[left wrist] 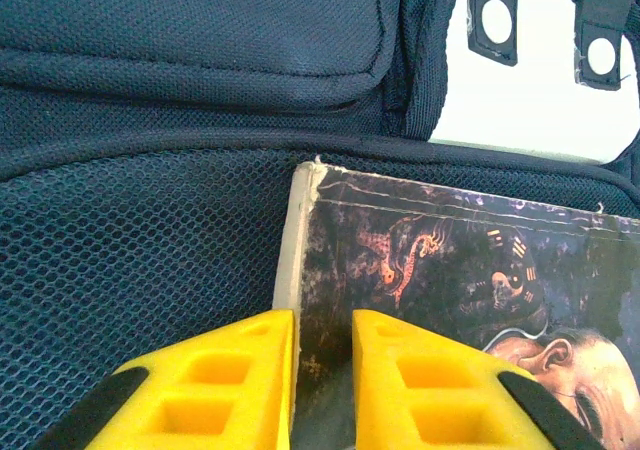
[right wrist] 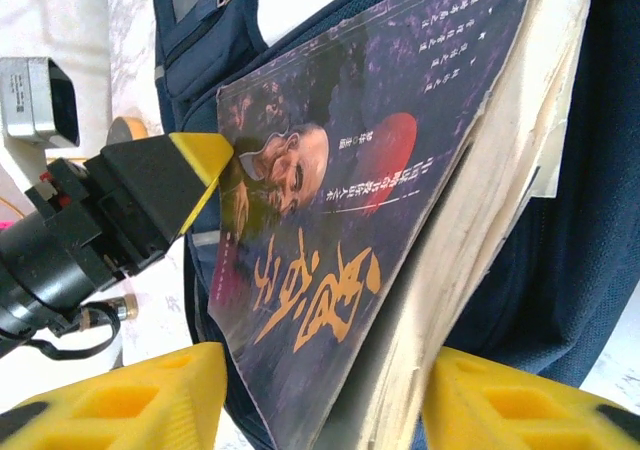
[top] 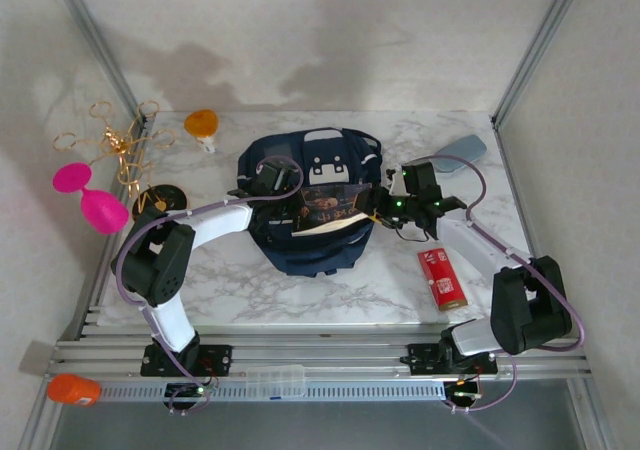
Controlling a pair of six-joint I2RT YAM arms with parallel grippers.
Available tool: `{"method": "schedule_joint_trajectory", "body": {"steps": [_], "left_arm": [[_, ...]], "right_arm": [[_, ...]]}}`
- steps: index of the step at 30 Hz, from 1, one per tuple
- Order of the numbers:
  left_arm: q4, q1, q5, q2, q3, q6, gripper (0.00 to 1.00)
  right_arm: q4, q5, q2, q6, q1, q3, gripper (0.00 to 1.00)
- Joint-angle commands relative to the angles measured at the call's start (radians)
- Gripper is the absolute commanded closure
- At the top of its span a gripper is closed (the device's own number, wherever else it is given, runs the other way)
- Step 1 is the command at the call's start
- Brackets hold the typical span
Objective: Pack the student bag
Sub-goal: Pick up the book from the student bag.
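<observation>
Top external: book [top: 325,208] is held at the mouth of the student bag [top: 310,255] mid-worktop [top: 240,295], clamped by left jaws, straddled by right jaws (grip unclear); deeper insertion is judged next.

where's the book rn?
Top view, table centre: the book lies on the navy backpack, left gripper pinching its left corner, right gripper straddling its right edge.

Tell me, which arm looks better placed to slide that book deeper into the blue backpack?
Right, probably. The right gripper straddles the book across its whole thickness, so it could steer it into the student bag. The left gripper merely pinches one corner.
</observation>
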Motion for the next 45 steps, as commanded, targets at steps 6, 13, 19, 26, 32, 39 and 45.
{"method": "schedule_joint_trajectory", "body": {"steps": [6, 13, 19, 26, 32, 39, 45], "left_arm": [[-0.023, -0.028, -0.015, 0.028, -0.026, -0.034, 0.80], [0.003, -0.031, -0.020, -0.026, -0.057, -0.055, 0.75], [-0.012, -0.027, -0.051, -0.115, -0.072, -0.048, 0.59], [-0.011, 0.038, -0.092, -0.320, -0.136, 0.036, 0.42], [-0.015, 0.101, 0.040, -0.441, -0.102, 0.262, 0.27], [0.039, 0.104, 0.346, -0.461, 0.012, 0.561, 0.05], [0.037, 0.130, 0.453, -0.440, 0.101, 0.736, 0.01]], "right_arm": [[0.092, 0.012, 0.008, 0.025, 0.005, -0.037, 0.73], [0.129, 0.001, -0.019, -0.022, -0.001, -0.031, 0.97], [0.107, -0.048, -0.028, -0.102, -0.002, 0.036, 1.00], [0.021, -0.147, -0.025, -0.275, -0.002, 0.183, 1.00], [-0.054, -0.248, -0.025, -0.435, -0.012, 0.296, 1.00], [-0.223, -0.325, -0.001, -0.615, -0.031, 0.478, 1.00], [-0.313, -0.332, -0.031, -0.771, -0.063, 0.554, 1.00]]}}
